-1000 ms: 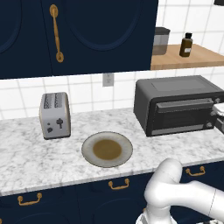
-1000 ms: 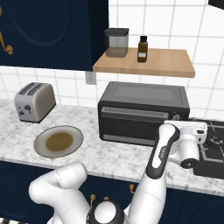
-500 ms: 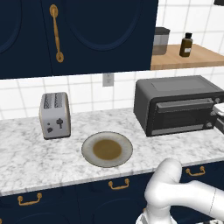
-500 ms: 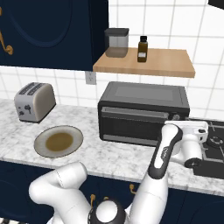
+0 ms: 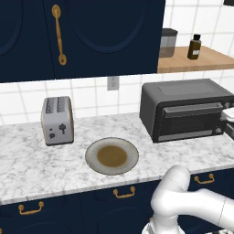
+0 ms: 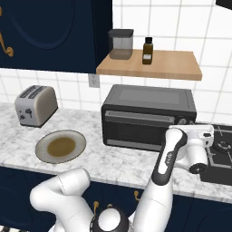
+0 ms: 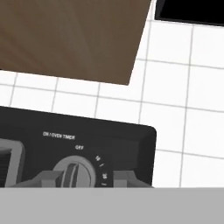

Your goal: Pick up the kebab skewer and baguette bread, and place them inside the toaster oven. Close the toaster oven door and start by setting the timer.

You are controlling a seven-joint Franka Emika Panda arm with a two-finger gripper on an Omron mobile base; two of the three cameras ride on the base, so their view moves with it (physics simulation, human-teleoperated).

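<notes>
Claw (image 7: 83, 177) narrowed since earlier frame.
Fingers (image 7: 48, 178) flanked round grey timer knob (image 7: 74, 173) on dark grey boxy toaster oven (image 6: 147, 115); grip unclear.

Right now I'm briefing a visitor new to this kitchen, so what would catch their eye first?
The big dark grey boxy toaster oven on the marble counter, door shut, under a wooden shelf. At its right end the white arm's end effector straddles the round grey timer knob. Left of it lies a round plate with a brown centre.
</notes>
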